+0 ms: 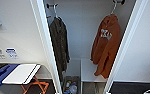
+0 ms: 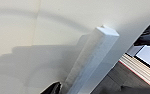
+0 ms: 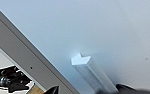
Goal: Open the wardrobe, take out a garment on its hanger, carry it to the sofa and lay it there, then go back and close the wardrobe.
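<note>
Going left to right in the head view, a white folding desk [image 1: 21, 73] on orange legs stood outside the wardrobe [image 1: 44, 37], clear of its left door. Both doors stood swung wide, so the white interior was open for reaching in. Two garments hung from separate pegs inside: one dark olive jacket [image 1: 59, 42] on the left, and one rust-orange garment [image 1: 106, 45] on the right, well apart from it. The garment hung from its white hanger [image 1: 114, 8], hook over a peg. In each wrist view one white door handle [image 2: 96, 57] showed very close, which suggests each arm was at a door. Both arms' jaws were wide open.
</note>
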